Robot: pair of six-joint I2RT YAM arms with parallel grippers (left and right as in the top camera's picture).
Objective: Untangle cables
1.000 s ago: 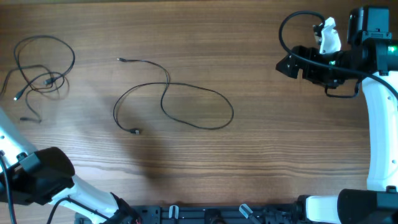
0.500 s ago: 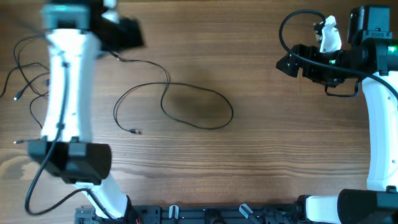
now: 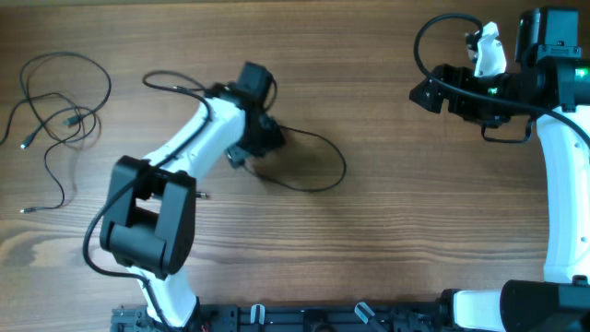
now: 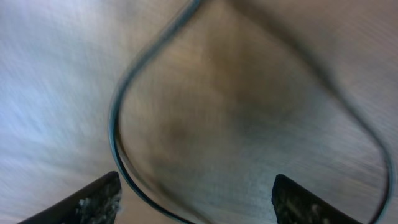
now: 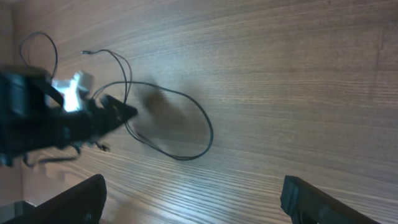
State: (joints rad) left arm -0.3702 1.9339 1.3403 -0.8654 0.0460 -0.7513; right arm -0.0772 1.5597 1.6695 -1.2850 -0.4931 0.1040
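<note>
One thin black cable (image 3: 343, 166) lies as a loose loop at the table's middle. A small tangle of thin cables (image 3: 69, 118) lies at the far left. My left gripper (image 3: 261, 140) hangs open over the left part of the middle loop. In the left wrist view its fingers (image 4: 196, 202) are apart, with a curve of the cable (image 4: 114, 124) running between them near the left finger, blurred. My right gripper (image 3: 424, 94) is open and empty at the far right, away from all cables. The right wrist view shows its spread fingers (image 5: 196, 199) and the loop (image 5: 210, 127) far off.
The white left arm (image 3: 184, 148) reaches diagonally from its base (image 3: 138, 226) at the front left across part of the middle cable. The right arm (image 3: 562, 166) stands along the right edge. The table's front edge holds black fittings (image 3: 304, 318).
My left arm has swung from the far left of the table to the middle and now hangs over the loose loop. A strand of the left tangle lies further out. The right arm has not moved.
</note>
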